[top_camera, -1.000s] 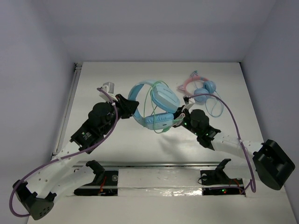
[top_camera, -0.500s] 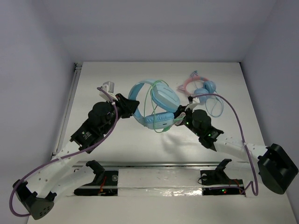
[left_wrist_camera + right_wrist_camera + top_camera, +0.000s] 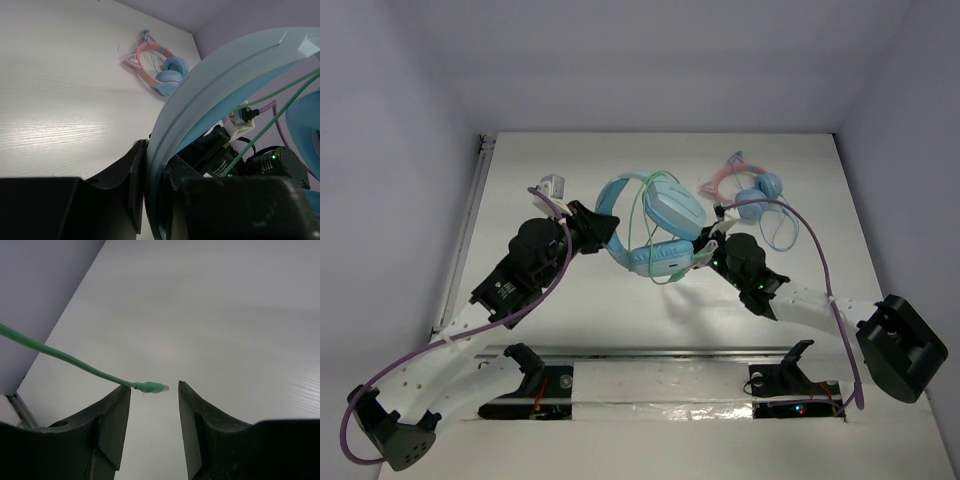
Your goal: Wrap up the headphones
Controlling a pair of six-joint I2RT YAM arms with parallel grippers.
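Observation:
The light-blue headphones (image 3: pixel 672 210) hang above the table's middle, held up by the headband (image 3: pixel 200 100). My left gripper (image 3: pixel 603 228) is shut on that band, one finger on each side of it (image 3: pixel 155 150). The thin green cable (image 3: pixel 638 215) loops around the cups. Its free end with the plug (image 3: pixel 152 387) lies between the tips of my right gripper (image 3: pixel 153 385), against the left finger and not pinched. The right gripper (image 3: pixel 703 245) stands open just right of the lower cup (image 3: pixel 660 258).
A smaller pink-band pair with round blue cups (image 3: pixel 752 185) lies at the back right, also in the left wrist view (image 3: pixel 160 75). Walls close the back and both sides. A metal rail (image 3: pixel 470 230) runs along the table's left edge.
The right arm has shifted slightly, and its gripper sits a little nearer the lower cup. The left arm and the headphones have not moved.

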